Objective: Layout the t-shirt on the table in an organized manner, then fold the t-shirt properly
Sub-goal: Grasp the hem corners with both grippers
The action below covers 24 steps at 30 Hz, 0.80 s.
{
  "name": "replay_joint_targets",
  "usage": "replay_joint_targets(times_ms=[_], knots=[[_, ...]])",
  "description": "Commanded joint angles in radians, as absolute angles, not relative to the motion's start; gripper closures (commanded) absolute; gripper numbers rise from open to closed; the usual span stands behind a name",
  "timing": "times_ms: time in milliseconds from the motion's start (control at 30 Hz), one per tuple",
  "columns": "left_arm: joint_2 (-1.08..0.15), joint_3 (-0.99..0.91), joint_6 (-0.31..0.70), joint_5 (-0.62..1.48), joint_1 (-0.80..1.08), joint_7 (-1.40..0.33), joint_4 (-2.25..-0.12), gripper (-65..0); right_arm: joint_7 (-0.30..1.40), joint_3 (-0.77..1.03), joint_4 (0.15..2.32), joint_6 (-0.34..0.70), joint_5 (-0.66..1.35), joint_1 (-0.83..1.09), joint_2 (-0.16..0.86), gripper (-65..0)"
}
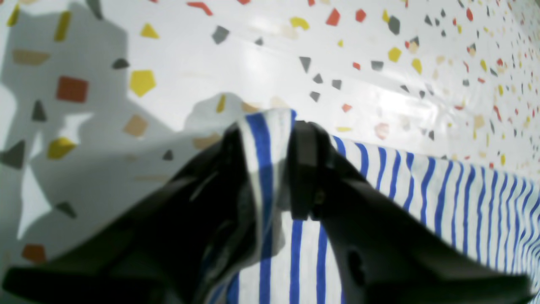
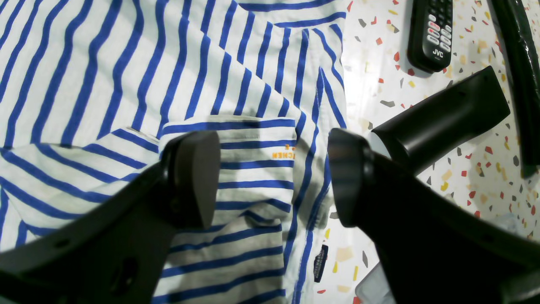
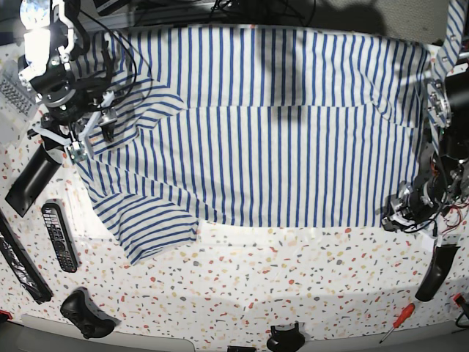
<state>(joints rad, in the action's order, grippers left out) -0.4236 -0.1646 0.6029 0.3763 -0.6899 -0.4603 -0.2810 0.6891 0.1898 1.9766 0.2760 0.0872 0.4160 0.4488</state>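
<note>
t-shirt (image 3: 256,161): on counter (image 3: 242,286), landmark remote (image 3: 59,236) beside its sleeve | handling: likely light, limp, creases easily; grip hem corners | left end effector (image 1: 274,147): pinching shirt edge | right end effector (image 2: 274,173): wide, above cloth

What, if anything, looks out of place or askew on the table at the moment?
The t-shirt looks askew: a striped flap sticks out past its lower edge at the base view's left, bunched and skewed, while the edge beside it runs fairly straight. Nearby, a remote control lies close to the cloth.
</note>
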Motion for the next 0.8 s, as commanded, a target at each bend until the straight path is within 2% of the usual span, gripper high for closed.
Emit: replay_joint_targets(times_ms=[0, 100, 767], knots=[[-0.433, -0.164, 0.607, 0.378, -0.717, -0.468, -0.303, -18.9, 0.667, 0.196, 1.993, 0.273, 0.09, 0.41, 0.463, -39.0], [-0.433, -0.164, 0.607, 0.379, -0.717, -0.478, -0.319, -21.9, 0.667, 0.196, 1.992, 0.273, 0.09, 0.41, 0.462, -39.0], [-0.475, -0.164, 0.607, 0.386, -0.717, -0.478, -0.321, -22.0, 0.674, 0.196, 1.992, 0.273, 0.09, 0.41, 0.463, -39.0]])
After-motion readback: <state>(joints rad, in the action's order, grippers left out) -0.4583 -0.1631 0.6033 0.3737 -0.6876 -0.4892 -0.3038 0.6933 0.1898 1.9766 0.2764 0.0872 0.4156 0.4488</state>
